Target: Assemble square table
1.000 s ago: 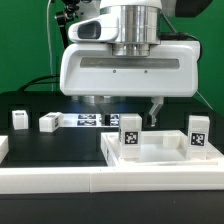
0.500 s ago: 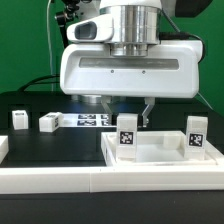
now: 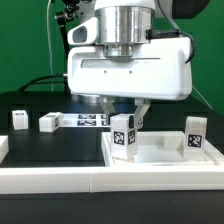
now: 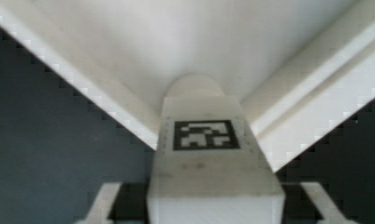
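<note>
White plastic was all that was held: a tagged leg (image 3: 123, 136) was clamped between the fingers of the pincer (image 3: 126, 117), slightly tilted. For the step to be done well, the leg was judged best turned in further where it already stood in its corner seat; that seat could not be made out. The leg was held just below the pincer, on the white tray near the exterior view's middle. A second leg (image 3: 197, 136) was seen upright toward the right.
</note>
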Robot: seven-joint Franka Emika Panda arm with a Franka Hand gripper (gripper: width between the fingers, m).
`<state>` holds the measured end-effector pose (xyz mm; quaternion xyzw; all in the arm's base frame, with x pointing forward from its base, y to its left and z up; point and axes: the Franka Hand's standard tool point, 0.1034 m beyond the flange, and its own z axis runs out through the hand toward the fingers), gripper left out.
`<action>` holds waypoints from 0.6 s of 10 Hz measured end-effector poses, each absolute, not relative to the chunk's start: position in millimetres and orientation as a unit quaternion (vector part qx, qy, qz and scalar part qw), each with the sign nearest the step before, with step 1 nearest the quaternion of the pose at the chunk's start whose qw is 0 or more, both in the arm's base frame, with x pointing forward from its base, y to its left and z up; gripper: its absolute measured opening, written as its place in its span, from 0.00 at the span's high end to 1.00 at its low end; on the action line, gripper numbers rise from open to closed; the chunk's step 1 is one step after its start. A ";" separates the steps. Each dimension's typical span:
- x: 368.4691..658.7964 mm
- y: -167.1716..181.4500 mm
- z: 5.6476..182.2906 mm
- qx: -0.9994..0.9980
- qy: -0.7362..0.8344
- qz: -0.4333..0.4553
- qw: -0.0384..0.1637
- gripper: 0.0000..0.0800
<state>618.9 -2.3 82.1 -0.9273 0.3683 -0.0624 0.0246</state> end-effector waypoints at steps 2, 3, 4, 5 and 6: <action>619.6 -2.0 81.8 -0.887 0.455 -0.066 0.033 0.64; 619.7 0.0 81.5 -0.862 0.501 -0.066 0.037 0.64; 619.6 3.4 81.5 -0.821 0.566 -0.063 0.042 0.64; 619.2 5.2 81.5 -0.785 0.615 -0.060 0.046 0.64; 618.9 6.6 81.3 -0.752 0.655 -0.058 0.047 0.64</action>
